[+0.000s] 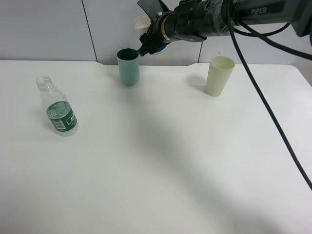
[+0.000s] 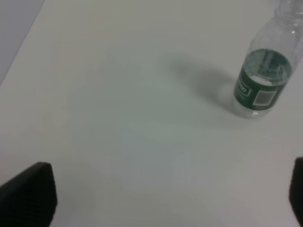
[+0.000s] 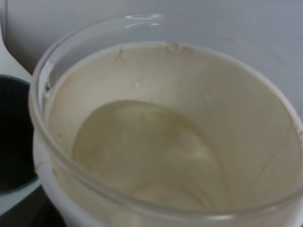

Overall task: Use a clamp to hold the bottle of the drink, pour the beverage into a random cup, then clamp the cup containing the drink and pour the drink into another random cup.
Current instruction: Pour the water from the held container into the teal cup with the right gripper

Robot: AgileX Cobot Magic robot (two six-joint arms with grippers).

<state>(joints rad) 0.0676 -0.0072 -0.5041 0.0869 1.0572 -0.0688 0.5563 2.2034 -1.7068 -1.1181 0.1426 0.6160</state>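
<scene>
Right gripper (image 1: 150,30): I see it pinching a tilted blue-sleeved clear-rimmed plastic cup (image 1: 142,23) over the teal straight-sided tumbler (image 1: 128,67)
Left gripper (image 2: 163,194): spread wide

From above, the right gripper (image 1: 150,30) hides most of the plastic cup (image 1: 142,23). In the right wrist view you lose the cup's rim past the edges, and the teal tumbler (image 3: 12,137) is a dark sliver. In the left wrist view the bottle (image 2: 263,80) loses its neck, and the left gripper (image 2: 170,194) is only two blurred dark corners.
</scene>
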